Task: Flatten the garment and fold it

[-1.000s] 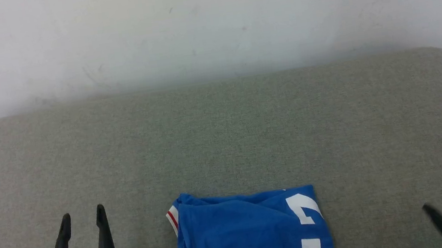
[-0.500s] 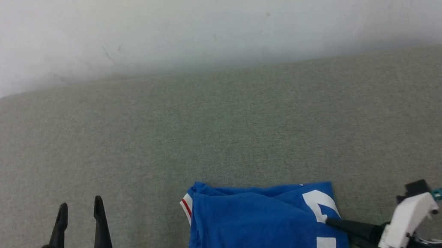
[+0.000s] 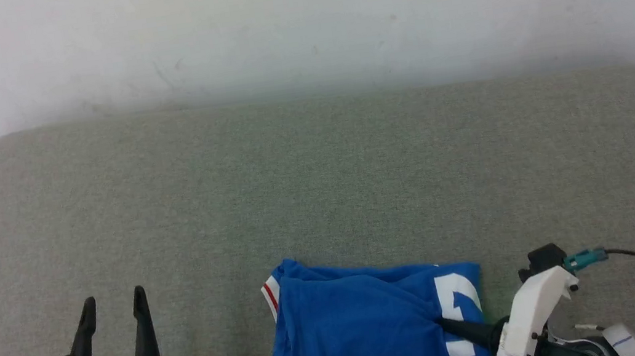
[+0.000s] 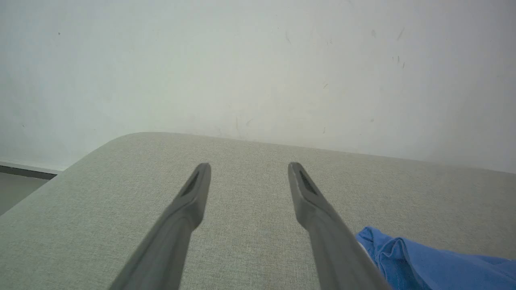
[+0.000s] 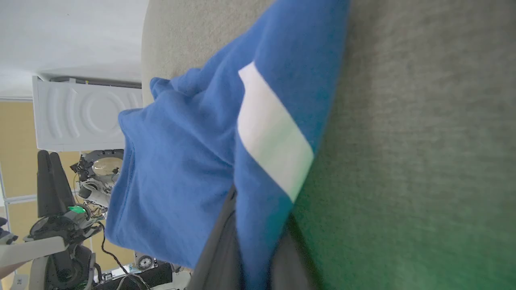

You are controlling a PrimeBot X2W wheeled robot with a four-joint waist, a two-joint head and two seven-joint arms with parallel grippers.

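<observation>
Earlier the right gripper (image 3: pixel 442 324) stood clear; now its fingers pinch the right edge of the blue T-shirt (image 3: pixel 357 327), lying folded at the near edge of the grey cushion (image 3: pixel 319 190). The left gripper (image 3: pixel 112 301) hovers open, empty. Folding is likely done

The garment (image 3: pixel 352 334) — soft, matt blue cloth; the cushion (image 3: pixel 319 190) — coarse woven grey-green fabric, matt.

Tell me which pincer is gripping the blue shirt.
The right pincer, shut on an edge of the garment; the left pincer stands open, apart from it.
</observation>
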